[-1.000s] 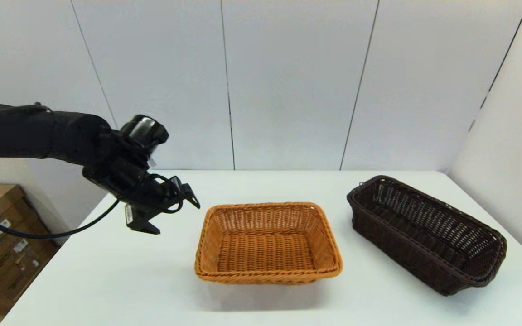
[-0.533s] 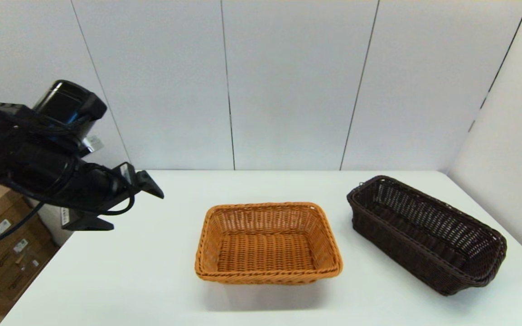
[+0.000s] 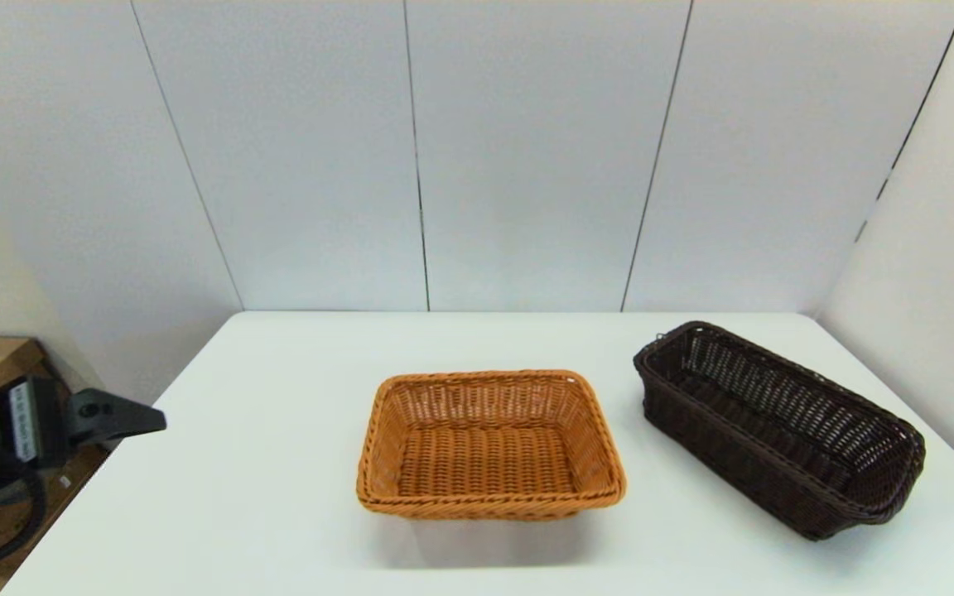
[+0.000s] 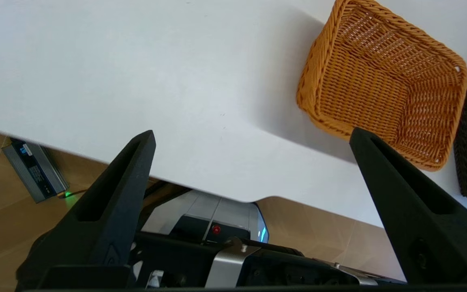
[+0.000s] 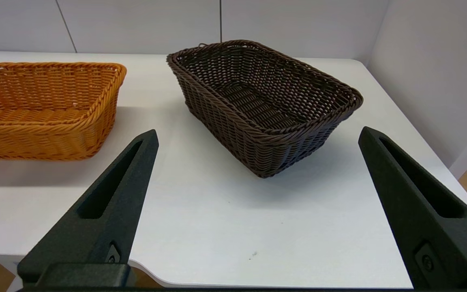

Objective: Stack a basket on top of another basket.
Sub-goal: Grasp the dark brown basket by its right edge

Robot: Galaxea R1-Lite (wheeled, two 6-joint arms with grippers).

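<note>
The white tabletop [image 3: 262, 497] fills the scene, its near edge cut off in the head view. On it, toward the right, the dark brown basket [image 3: 779, 426] sits angled, upright, nothing inside; the left wrist view catches only a sliver of it at the picture's border. Near the middle stands the orange-tan basket [image 3: 489, 443], also upright and holding nothing, its woven floor in plain sight. The two baskets are near each other but apart, a strip of bare tabletop between them, neither one stacked.

The left hand [image 3: 125, 418] shows low at the left side of the tabletop, mostly out of the head view, just one dark finger poking in; its wrist view shows both fingers [image 4: 112, 194] spread wide, gripping nothing, off the tabletop's edge. The right hand [image 5: 253, 202] is hidden from the head view; its own camera shows it near the tabletop's front edge, fingers spread wide, facing the dark brown basket, not touching.
</note>
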